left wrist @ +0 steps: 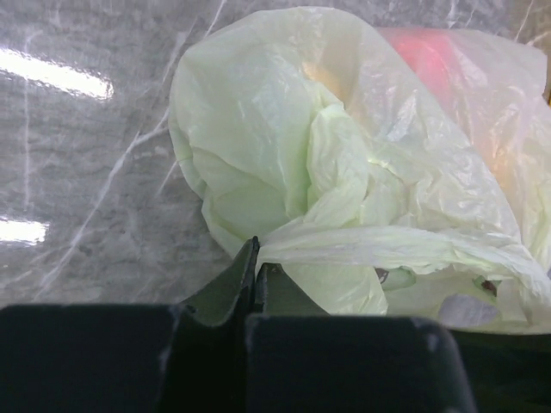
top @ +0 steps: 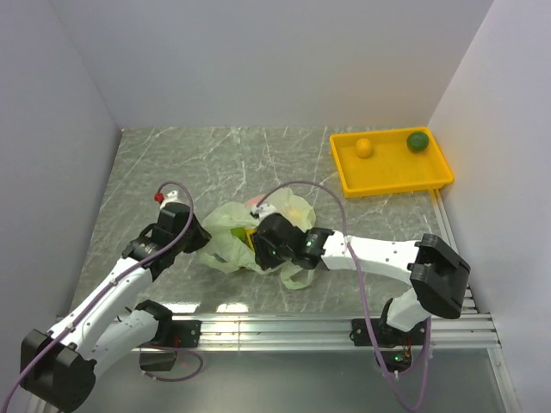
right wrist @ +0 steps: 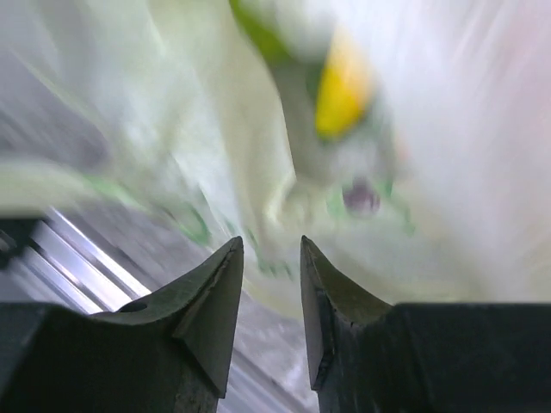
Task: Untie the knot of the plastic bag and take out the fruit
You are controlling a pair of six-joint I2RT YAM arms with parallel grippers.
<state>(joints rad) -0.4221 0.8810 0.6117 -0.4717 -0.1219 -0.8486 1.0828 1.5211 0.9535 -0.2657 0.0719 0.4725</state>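
Note:
The pale green plastic bag (top: 231, 231) lies crumpled on the table between both arms. My left gripper (top: 201, 238) is at the bag's left edge. In the left wrist view its jaws (left wrist: 256, 256) are shut on a strip of the bag (left wrist: 387, 245) that runs off to the right. Loose, crumpled folds of the bag lie just beyond that strip. A red fruit (left wrist: 422, 53) shows through the film. My right gripper (top: 258, 247) is over the bag's near right side, open and empty (right wrist: 270, 249). Its view is blurred, with a yellow fruit (right wrist: 343, 93) showing through the bag (right wrist: 258, 129).
A yellow tray (top: 393, 183) stands at the back right, holding a small orange round fruit (top: 364, 147) and a dark green round fruit (top: 417, 141). White walls close in the left, back and right sides. An aluminium rail (top: 275, 327) runs along the near edge.

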